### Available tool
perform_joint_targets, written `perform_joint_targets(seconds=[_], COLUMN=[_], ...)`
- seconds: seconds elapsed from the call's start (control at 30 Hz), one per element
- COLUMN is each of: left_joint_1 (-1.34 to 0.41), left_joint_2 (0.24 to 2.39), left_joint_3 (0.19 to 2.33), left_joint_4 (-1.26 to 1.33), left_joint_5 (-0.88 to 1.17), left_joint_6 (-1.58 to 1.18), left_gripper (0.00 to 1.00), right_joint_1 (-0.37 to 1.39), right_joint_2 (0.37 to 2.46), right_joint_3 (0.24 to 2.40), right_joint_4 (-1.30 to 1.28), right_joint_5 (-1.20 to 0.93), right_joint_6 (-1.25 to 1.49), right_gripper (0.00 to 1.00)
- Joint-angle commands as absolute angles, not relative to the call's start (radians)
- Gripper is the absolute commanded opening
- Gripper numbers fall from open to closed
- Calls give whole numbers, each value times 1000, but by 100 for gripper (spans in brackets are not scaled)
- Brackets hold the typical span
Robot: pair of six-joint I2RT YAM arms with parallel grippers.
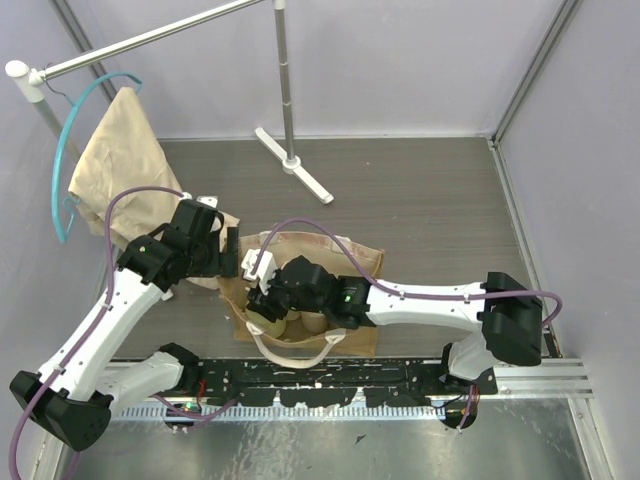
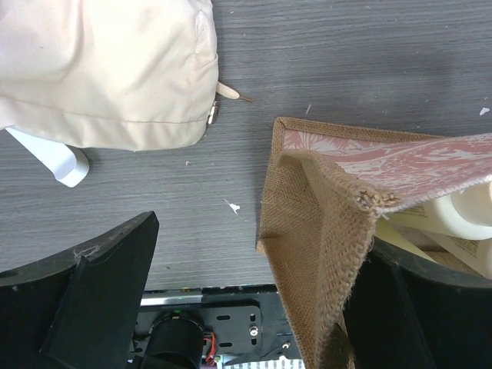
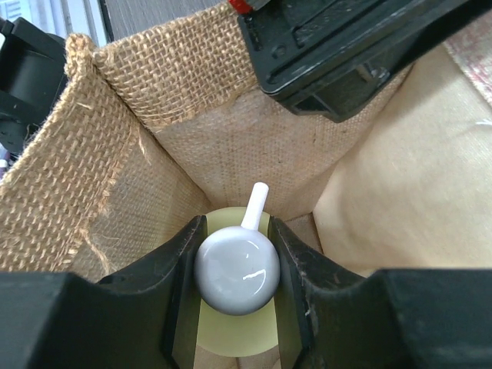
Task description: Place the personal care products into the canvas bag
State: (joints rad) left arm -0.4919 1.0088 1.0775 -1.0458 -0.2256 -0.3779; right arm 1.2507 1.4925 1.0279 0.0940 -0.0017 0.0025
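The tan canvas bag [image 1: 362,256] stands open in front of the arm bases. My right gripper [image 1: 272,300] reaches down inside it, shut on the white pump top [image 3: 237,269] of the yellow-green bottle [image 3: 234,338], upright in the bag's corner [image 3: 84,177]. My left gripper [image 1: 232,262] is open at the bag's left rim. In the left wrist view the bag's wall [image 2: 307,223] lies against the right finger [image 2: 400,307], with the left finger [image 2: 92,292] far off. A cream-capped bottle [image 2: 470,211] lies inside the bag, and cream caps [image 1: 318,322] show from above.
The limp beige cloth [image 1: 115,160] on a blue hanger [image 1: 62,150] hangs from the rack at the back left, close to the left arm; it also shows in the left wrist view [image 2: 108,69]. A white stand foot [image 1: 295,165] sits behind the bag.
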Motion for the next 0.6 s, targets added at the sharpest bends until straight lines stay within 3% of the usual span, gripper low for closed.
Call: perform_joint_targets(seconds=[0.0, 0.57], left_joint_1=[-492, -491], left_joint_2=[1011, 1047], left_joint_3=[1106, 1125], left_joint_4=[-1066, -1058], left_joint_5=[-222, -226], left_joint_6=[-385, -386], left_gripper=[98, 98], right_joint_1=[1247, 1247], right_joint_2=[1486, 1530], right_joint_3=[1045, 938], right_joint_4=[287, 589], right_joint_5=[64, 190], right_joint_6=[-91, -87], right_gripper=[1, 1])
